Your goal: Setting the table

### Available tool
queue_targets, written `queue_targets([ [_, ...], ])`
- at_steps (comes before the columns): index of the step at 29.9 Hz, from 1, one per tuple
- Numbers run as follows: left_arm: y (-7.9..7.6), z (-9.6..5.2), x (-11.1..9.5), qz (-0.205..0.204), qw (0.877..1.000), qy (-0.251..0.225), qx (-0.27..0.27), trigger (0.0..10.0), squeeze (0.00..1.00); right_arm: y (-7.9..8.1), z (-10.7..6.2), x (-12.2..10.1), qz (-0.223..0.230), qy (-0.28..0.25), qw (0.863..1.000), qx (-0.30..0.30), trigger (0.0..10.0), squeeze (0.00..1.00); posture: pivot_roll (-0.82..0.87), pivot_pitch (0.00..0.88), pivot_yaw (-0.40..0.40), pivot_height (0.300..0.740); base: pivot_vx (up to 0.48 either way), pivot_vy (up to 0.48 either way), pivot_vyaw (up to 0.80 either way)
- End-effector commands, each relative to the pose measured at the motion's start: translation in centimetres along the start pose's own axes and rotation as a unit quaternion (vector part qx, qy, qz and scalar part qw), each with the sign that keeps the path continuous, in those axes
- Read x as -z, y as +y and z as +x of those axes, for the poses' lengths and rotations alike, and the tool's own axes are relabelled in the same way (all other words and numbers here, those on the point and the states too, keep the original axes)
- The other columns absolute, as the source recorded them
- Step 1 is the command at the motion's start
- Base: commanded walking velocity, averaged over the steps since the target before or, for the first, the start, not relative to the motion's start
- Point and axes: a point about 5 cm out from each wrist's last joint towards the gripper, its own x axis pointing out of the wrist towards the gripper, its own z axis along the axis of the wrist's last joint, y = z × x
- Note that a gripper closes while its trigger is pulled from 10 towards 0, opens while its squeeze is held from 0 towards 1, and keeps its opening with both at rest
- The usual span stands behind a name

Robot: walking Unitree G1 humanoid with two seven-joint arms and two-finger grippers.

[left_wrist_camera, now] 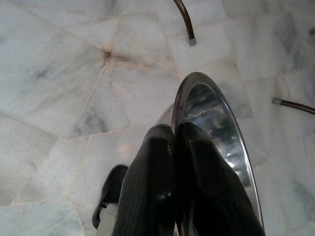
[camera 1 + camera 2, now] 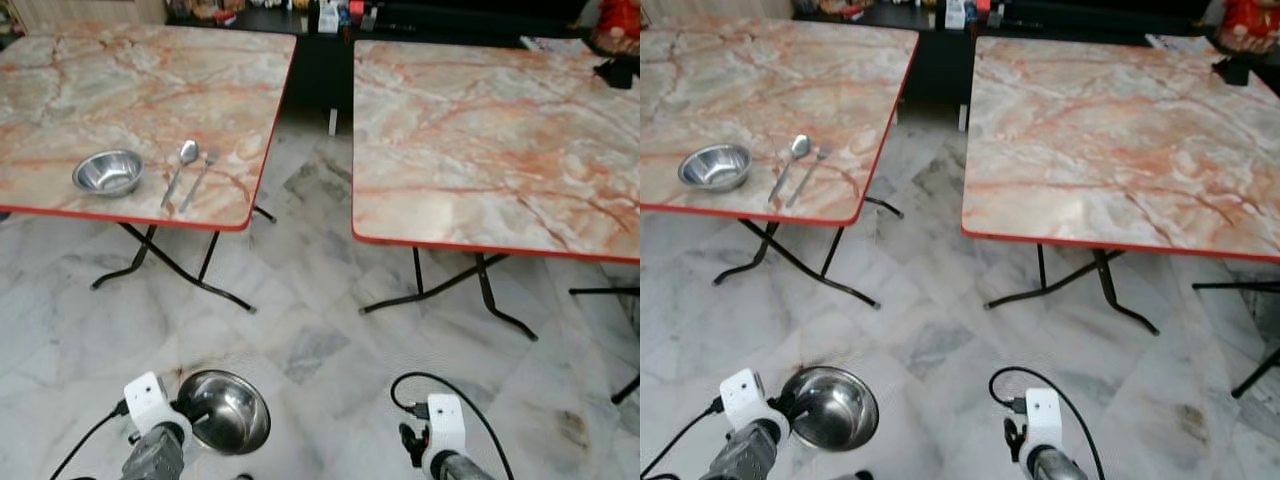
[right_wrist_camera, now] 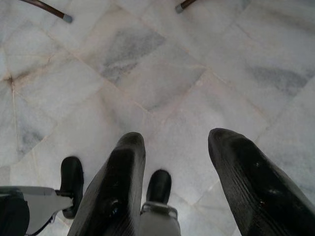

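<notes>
Nearest you: L gripper [image 1: 174, 147] is well above the marble floor [image 2: 330, 300], fingers pinched together on the rim of a steel bowl [image 2: 228, 410], bowl tilted w/ its opening facing up toward the head cam. R gripper [image 3: 177, 152] hangs idle beside it, fingers spread apart, nothing btwn them. Further out you've got two marble-top folding tables w/ red edging. Left table [image 2: 60, 60] carries a second steel bowl [image 2: 108, 171] near its front edge, w/ a spoon [image 2: 181, 168] and fork [image 2: 200, 176] lying side by side just right of it. Right table [image 2: 480, 140] sits across a gap. Behind, a dark counter [image 2: 300, 20] w/ small items too blurred to ID.
</notes>
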Motion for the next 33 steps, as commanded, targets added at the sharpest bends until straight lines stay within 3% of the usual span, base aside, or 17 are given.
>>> queue_targets([
  [1,0.0,0.0,0.1,0.001,1.0,0.003,-0.001,10.0,0.0,-0.2,-0.1,0.2,0.002,0.007,1.0,0.004,10.0,0.0,0.07,0.125,-0.052,0.74,0.382,0.0,0.0],
  [14,-0.3,-0.1,1.2,0.03,0.999,0.031,-0.009,10.0,0.0,-0.4,-0.1,0.3,-0.001,0.009,1.0,0.006,10.0,0.0,0.05,0.085,-0.047,0.74,0.029,0.0,0.0],
  [33,-0.2,-0.3,1.7,0.049,0.998,0.043,-0.004,10.0,0.0,-0.7,-0.2,0.5,0.013,0.01,1.0,0.014,10.0,0.0,0.04,0.047,-0.041,0.74,0.0,-0.357,0.0],
])
